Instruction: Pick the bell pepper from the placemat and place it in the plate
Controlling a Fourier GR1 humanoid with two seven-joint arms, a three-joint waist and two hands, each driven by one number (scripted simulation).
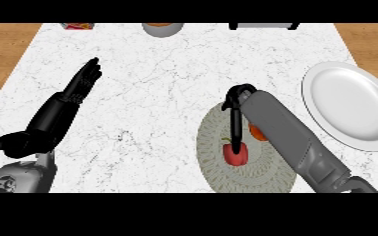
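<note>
- Right now the right hand (236, 111) reaches down over the round grey placemat (214, 165), its forearm crossing the mat from the lower right, and its dark fingers (235, 130) point down at the bell pepper (236, 156).
- One long finger lies across the top of the red pepper, touching it or just above it — I cannot tell which. No finger can be seen curled round the fruit, so the hand reads as released rather than grasping, though the wrist hides much of the palm.
- The pepper sits on the placemat, a little left of its middle, with a small green stem showing at its upper left. It is not yet lifted.
- An orange patch (258, 132) shows just beside the forearm, on the mat; the arm hides most of it, so what it is cannot be told.
- The white plate (325, 87) lies at the right edge of the marble counter (162, 80), near the placemat but apart from it — a short carry to the right, as I judge, once the pepper is held.
- Coming from above suits a small round thing lying flat; fingers can then close from both sides, and the risk, I think, is that it rolls aside if only one finger presses it.
- The left hand (83, 82) rests open at the left of the counter, fingers straight and pointing away, well apart from the work.
- Along the far edge stand a few small things, cut off by the view's top.
</note>
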